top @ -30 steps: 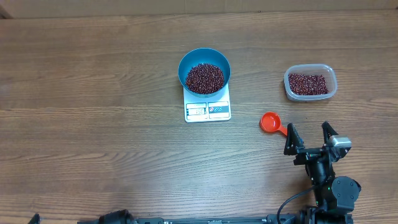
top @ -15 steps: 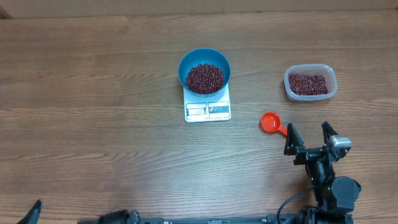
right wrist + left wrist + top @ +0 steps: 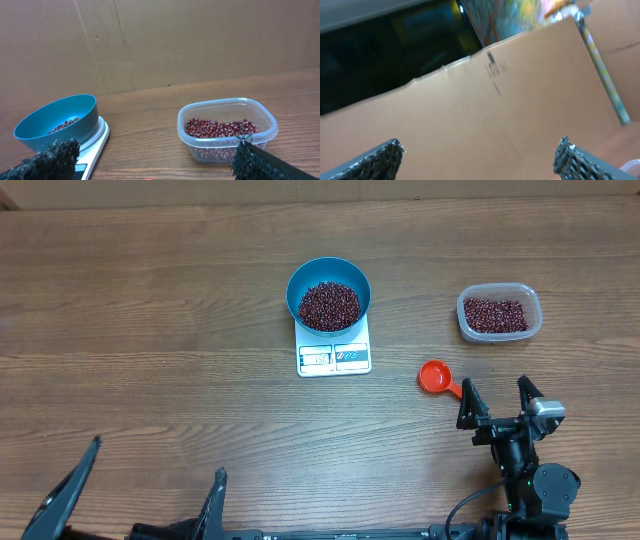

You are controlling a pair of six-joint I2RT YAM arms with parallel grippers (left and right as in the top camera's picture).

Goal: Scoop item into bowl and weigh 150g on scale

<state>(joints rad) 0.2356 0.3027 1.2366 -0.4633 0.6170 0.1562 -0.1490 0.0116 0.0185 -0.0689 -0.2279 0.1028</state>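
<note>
Near the middle of the tabletop [image 3: 150, 330] we find the scale [image 3: 334, 358], its display edge turned toward the arms. The blue bowl [image 3: 292, 294] sits on its platform, so whatever goes in is weighed at once. Beans [image 3: 329, 305] already cover the bowl's bottom in a loose dark heap.

Well to the right stands a clear tub [image 3: 500, 287] holding more beans, which we take to be the supply. Between tub and scale, nearer the robot, the red scoop [image 3: 434, 376] lies flat on the wood, held by nothing, its handle pointing toward the right pincer [image 3: 494, 387]. That pincer has its fingers wide apart and empty, well above the table, and its camera looks across at bowl and tub.

The left pincer [image 3: 158, 460] shows at the bottom edge, also spread wide and holding nothing. Its camera sees cardboard and things behind it, so it seems tilted up, away from the work.

We cannot read the display, which is too small, so we cannot tell whether the target weight is met. With the scoop laid down, we judge the scooping either paused or done.
</note>
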